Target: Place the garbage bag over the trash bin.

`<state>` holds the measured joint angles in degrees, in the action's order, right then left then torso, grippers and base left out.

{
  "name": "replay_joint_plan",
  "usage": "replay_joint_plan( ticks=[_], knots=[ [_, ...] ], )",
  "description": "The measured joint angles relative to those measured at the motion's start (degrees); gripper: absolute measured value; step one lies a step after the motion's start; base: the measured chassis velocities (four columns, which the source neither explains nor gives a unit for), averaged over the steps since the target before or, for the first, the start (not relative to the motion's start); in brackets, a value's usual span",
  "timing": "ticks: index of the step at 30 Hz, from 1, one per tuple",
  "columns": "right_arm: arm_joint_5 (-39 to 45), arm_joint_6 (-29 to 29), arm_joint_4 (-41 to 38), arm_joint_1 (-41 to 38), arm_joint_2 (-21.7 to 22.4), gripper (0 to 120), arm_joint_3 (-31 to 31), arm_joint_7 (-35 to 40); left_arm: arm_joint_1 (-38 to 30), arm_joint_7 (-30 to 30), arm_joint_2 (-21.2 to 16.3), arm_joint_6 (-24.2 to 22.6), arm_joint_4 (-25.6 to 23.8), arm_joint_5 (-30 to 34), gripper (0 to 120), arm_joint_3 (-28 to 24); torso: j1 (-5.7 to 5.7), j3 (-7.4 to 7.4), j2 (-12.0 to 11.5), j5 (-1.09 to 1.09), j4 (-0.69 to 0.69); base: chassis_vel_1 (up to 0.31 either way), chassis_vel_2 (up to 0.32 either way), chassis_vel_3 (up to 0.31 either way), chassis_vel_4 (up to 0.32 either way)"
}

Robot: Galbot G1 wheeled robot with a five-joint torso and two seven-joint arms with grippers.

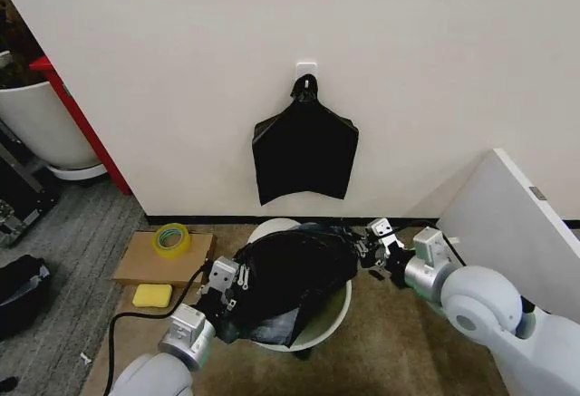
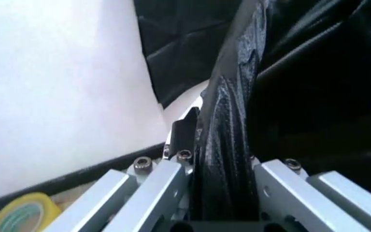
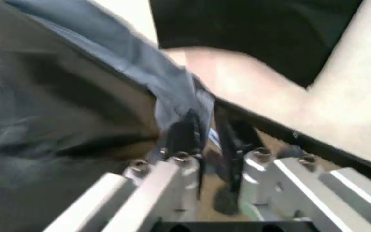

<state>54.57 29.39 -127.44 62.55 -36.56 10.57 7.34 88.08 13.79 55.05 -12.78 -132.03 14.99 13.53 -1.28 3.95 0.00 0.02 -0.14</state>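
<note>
Head view shows the garbage bag bunched over the trash bin, which stands on the floor below a flat black bundle of bags hanging on the wall. On the bin's left side, the left pincer is clenched on the bag's edge (the left wrist view has black film pinched between its fingers). At the bin's right rim, the right pincer is opening beside the opposite edge, its fingers next to a grey fold. A yellow tape roll lies on cardboard nearby.
</note>
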Motion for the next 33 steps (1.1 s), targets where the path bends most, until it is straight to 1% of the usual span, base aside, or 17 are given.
replay_joint_plan(
  ticks=[1, 5, 8, 9, 12, 15, 17, 18, 19, 20, 23, 24, 25, 26, 28, 31, 33],
  knots=[
    [0.0, 0.0, 0.0, 0.0, 0.0, 12, 0.0, 0.0, 0.0, 0.0, 0.0, 0.0, 0.0, 0.0, 1, 0.0, 0.0, 0.0, 0.0, 0.0, 0.0, 0.0, 0.0, 0.0, 0.0],
    [3.3, -0.7, -2.0, 1.2, -1.1, 27, 2.5, 1.6, 0.4, 0.7, 0.4, -0.8, 0.1, 2.1, 1, 0.5, 0.0, 0.0, 0.0, -0.01, 0.0, 0.0, 0.0, 0.0, 0.0],
    [3.5, -2.3, -2.9, 2.4, -2.3, 39, 4.5, 4.1, 0.3, 2.0, 0.7, -2.0, 0.2, 4.6, 1, 1.1, 0.0, 0.0, 0.0, 0.0, 0.0, 0.0, 0.0, 0.0, 0.0],
    [3.5, -2.3, -2.9, 2.4, -2.3, 39, 4.5, 4.1, 0.3, 2.0, 0.7, -2.0, 0.2, 4.6, 1, 1.1, 0.0, 0.0, 0.0, 0.0, 0.0, 0.0, 0.0, 0.0, 0.0],
    [4.0, -2.3, -5.7, 3.8, -3.1, 53, 7.6, 6.3, -0.2, 3.6, 1.2, -3.5, 0.6, 7.7, 1, 1.2, 0.0, 0.0, 0.0, -0.01, -0.01, 0.0, 0.0, 0.0, 0.0],
    [2.9, -0.6, -9.9, 5.8, -3.5, 66, 8.9, 9.1, -0.5, 5.5, 2.3, -4.8, 1.1, 10.5, 1, 0.6, 0.0, 0.0, 0.0, -0.01, 0.0, 0.0, 0.0, 0.0, 0.0],
    [1.2, 1.3, -12.9, 7.5, -4.1, 72, 8.0, 12.4, -0.6, 6.9, 3.5, -5.9, 1.1, 12.6, 1, -0.2, 0.01, 0.0, 0.0, -0.01, -0.02, 0.0, 0.0, 0.0, 0.0],
    [1.2, 1.3, -12.9, 7.5, -4.1, 72, 8.0, 12.4, -0.6, 6.9, 3.5, -5.9, 1.1, 12.6, 1, -0.2, 0.01, 0.0, 0.0, -0.01, -0.02, 0.0, 0.0, 0.0, 0.0],
    [0.9, 2.2, -13.9, 7.8, -4.4, 76, 7.3, 13.8, -0.5, 7.4, 4.0, -6.2, 1.0, 13.1, 1, -0.4, 0.01, 0.0, 0.0, -0.02, -0.02, 0.0, 0.0, 0.0, 0.0],
    [0.7, 3.9, -15.3, 8.2, -5.0, 82, 6.2, 16.1, -0.6, 8.2, 4.7, -6.7, 0.9, 13.7, 1, -0.7, 0.01, 0.0, 0.0, -0.02, -0.01, 0.0, 0.0, 0.0, 0.0],
    [0.5, 6.8, -16.0, 9.1, -6.2, 90, 4.6, 19.2, -0.9, 9.2, 5.5, -7.5, 0.9, 14.2, 1, -1.3, 0.01, 0.0, 0.0, -0.01, 0.01, 0.0, 0.0, 0.0, 0.0],
    [0.5, 6.8, -16.0, 9.1, -6.2, 90, 4.6, 19.2, -0.9, 9.2, 5.5, -7.5, 0.9, 14.2, 1, -1.3, 0.01, 0.0, 0.0, -0.01, 0.01, 0.0, 0.0, 0.0, 0.0],
    [0.5, 8.4, -16.1, 9.4, -6.6, 97, 3.9, 20.2, -1.1, 9.7, 5.8, -7.9, 0.9, 14.3, 1, -1.7, 0.01, 0.0, 0.0, 0.0, -0.01, 0.0, 0.0, 0.0, 0.0],
    [0.4, 9.6, -16.1, 9.4, -6.8, 99, 3.3, 20.8, -1.3, 10.1, 6.0, -8.4, 0.8, 14.4, 1, -2.1, 0.01, 0.0, 0.0, 0.0, -0.01, 0.0, 0.0, 0.0, 0.0],
    [-3.1, 11.7, -16.1, 9.2, -6.9, 100, 1.1, 20.6, -2.2, 11.3, 6.6, -10.0, 0.7, 14.7, 1, -3.2, 0.01, 0.0, 0.0, -0.01, 0.0, 0.0, 0.0, 0.0, 0.0],
    [-7.6, 12.2, -16.1, 8.9, -7.1, 100, -0.6, 19.4, -3.0, 11.9, 7.1, -10.9, 0.9, 14.7, 1, -4.1, 0.01, 0.0, 0.0, -0.01, 0.0, 0.0, 0.0, 0.0, 0.0],
    [-12.0, 12.5, -16.1, 7.9, -7.8, 100, -2.9, 18.2, -3.6, 12.2, 7.5, -11.8, 1.1, 14.4, 1, -4.9, 0.01, 0.0, 0.0, -0.01, -0.01, 0.0, 0.0, 0.0, 0.0]
  ],
)
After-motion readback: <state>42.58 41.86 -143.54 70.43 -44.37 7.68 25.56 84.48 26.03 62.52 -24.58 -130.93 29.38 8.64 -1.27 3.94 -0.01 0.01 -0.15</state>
